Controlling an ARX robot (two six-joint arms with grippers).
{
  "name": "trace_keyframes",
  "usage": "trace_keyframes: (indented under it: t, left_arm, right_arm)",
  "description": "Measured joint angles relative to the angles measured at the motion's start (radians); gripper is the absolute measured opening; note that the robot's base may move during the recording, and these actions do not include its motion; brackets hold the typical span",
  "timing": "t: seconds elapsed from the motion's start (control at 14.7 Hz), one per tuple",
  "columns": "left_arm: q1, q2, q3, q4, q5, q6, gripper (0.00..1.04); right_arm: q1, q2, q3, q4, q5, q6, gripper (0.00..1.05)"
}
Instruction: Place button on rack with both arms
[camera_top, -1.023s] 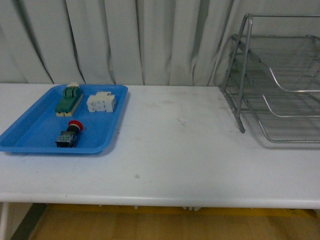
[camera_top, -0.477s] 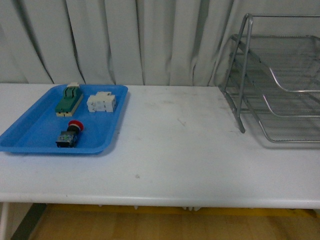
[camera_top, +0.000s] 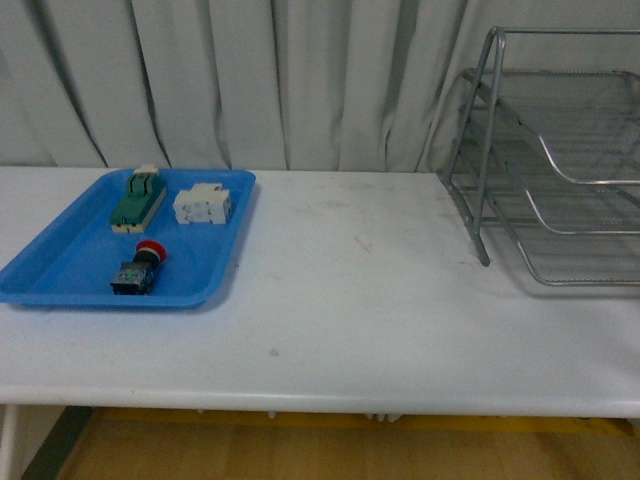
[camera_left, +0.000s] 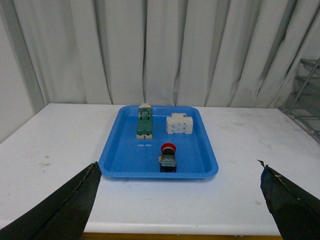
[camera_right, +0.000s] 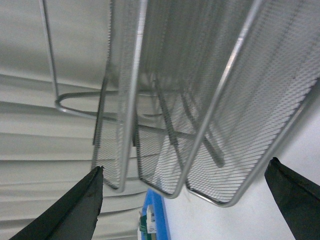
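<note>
Front cam: button lies on its side in the tray, lower left of the frame. Its red cap sits up and to the right of its dark body, and the body is nearest the tray's front rim. Higher up in the same tray are the green switch, at the tray's upper left, and the white block just to its right, w/ a small gap btw the two. Button touches neither.

Rack stands on the table at the upper right of the frame. It has three mesh tiers, and the frame edge cuts off its right part. Tray and rack are well apart, on opposite sides of the frame. Curtain hangs behind everything.

L wrist cam: my L gripper is spread wide w/ nothing in it. Only the two black fingers show. The tray w/ the button is in the gap btw them, farther out on the table. Fingers are clear of tray and button alike.

R wrist cam: my R gripper is also spread wide and holds nothing. The rack fills the view btw its fingers, close up and at a slant, w/ mesh tiers and tube frame plain to see. Can't make out any contact w/ the wire. Past the rack's edge a strip of the tray shows, w/ the green switch in it.
</note>
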Motion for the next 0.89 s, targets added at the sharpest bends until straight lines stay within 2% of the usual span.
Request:
trace_keyframes:
  t: [0.14,0.55,0.89]
  left_arm:
    - [0.0,0.0,0.0,0.0,0.0,0.0,0.98]
    - [0.0,0.0,0.0,0.0,0.0,0.0,0.98]
    - [0.0,0.0,0.0,0.0,0.0,0.0,0.98]
  right_arm:
    - [0.001,0.064,0.06,-0.002,0.024,0.041,0.98]
    - [0.001,0.146,0.148,0.0,-0.032,0.044,0.98]
    - [0.001,0.198,0.214,0.002,-0.039,0.07,0.98]
